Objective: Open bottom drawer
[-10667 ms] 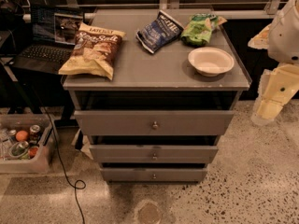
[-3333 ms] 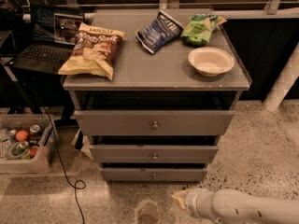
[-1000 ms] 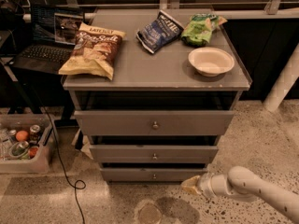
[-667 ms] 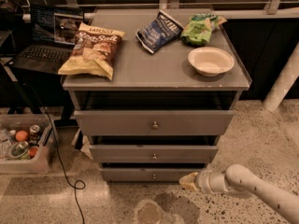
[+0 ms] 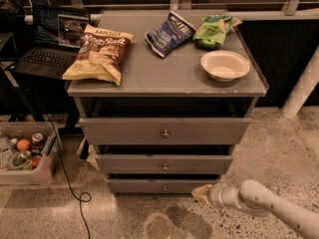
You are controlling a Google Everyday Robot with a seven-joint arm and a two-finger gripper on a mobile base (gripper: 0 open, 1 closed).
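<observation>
The bottom drawer point(image 5: 149, 185) is the lowest and narrowest grey front of the cabinet, with a small round metal knob point(image 5: 164, 187) at its centre. It sits just behind the middle drawer point(image 5: 164, 164) and top drawer point(image 5: 164, 131), which stick out further. My gripper point(image 5: 201, 193) comes in low from the right on a white arm point(image 5: 269, 206), just above the floor. Its tip is at the right part of the bottom drawer's front, to the right of the knob.
On the cabinet top lie a tan chip bag point(image 5: 99, 54), a blue bag point(image 5: 168, 33), a green bag point(image 5: 213, 30) and a white bowl point(image 5: 225, 64). A laptop point(image 5: 47, 49) stands at left, a bin of cans point(image 5: 22, 153) on the floor, and a cable point(image 5: 75, 195).
My gripper has moved down toward the bottom drawer's front. The drawers have not moved.
</observation>
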